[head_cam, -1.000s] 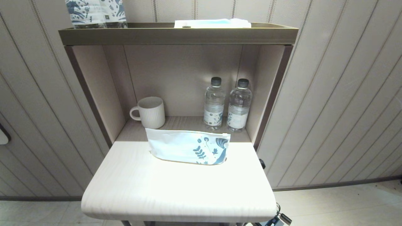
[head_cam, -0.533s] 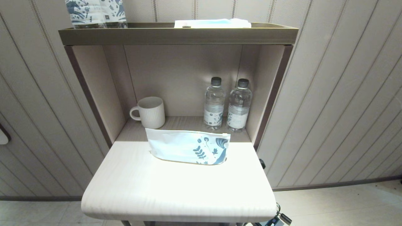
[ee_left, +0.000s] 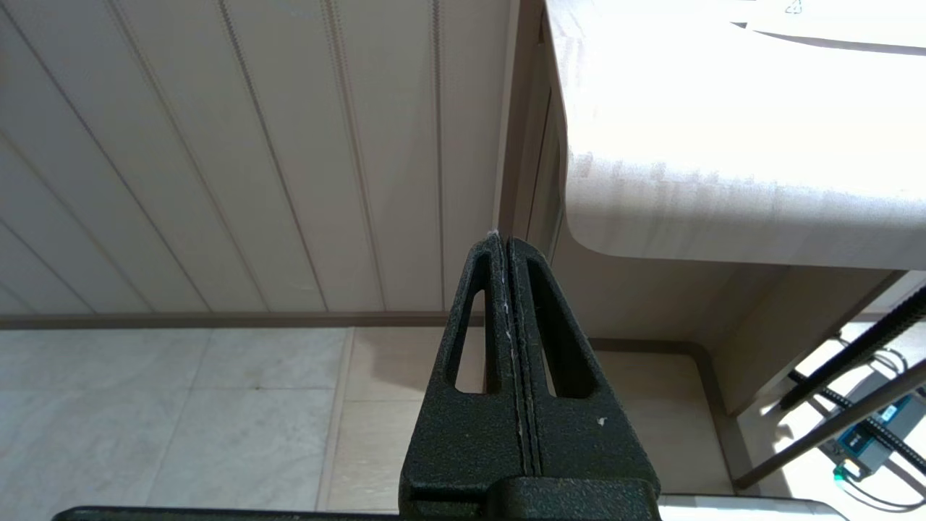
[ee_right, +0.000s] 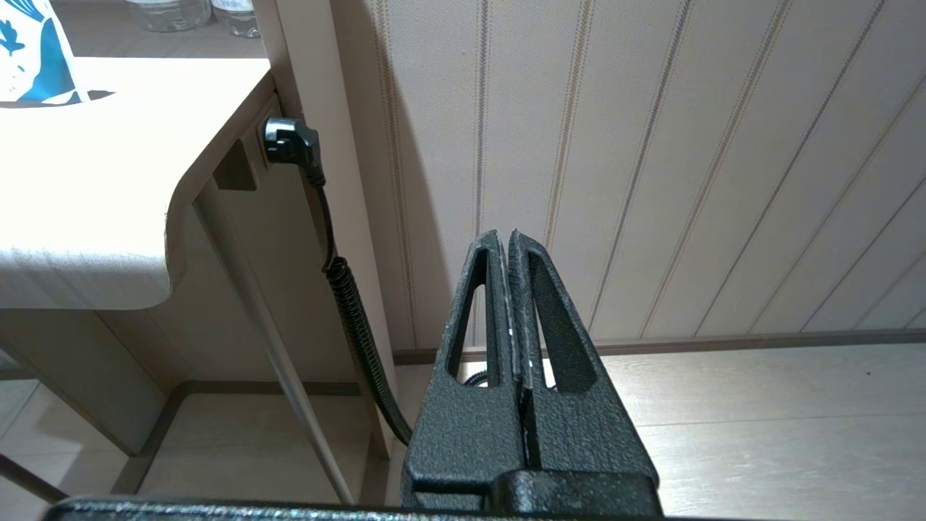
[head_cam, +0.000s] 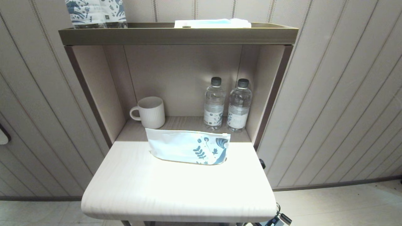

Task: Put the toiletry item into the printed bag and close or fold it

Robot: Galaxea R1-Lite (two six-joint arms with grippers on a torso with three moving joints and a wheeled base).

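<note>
The printed bag, a flat white pouch with blue leaf and flower prints at its right end, lies across the back of the pale tabletop; its printed end also shows in the right wrist view. The toiletry item is out of view. My left gripper hangs shut and empty below the table's left front corner, over the floor. My right gripper is shut and empty too, low beside the table's right side, facing the wall. Neither gripper shows in the head view.
A ribbed white mug and two water bottles stand in the alcove behind the bag. Blue-patterned wrapped bottles and folded cloth sit on the top shelf. A black plug and coiled cable hang off the table's right side.
</note>
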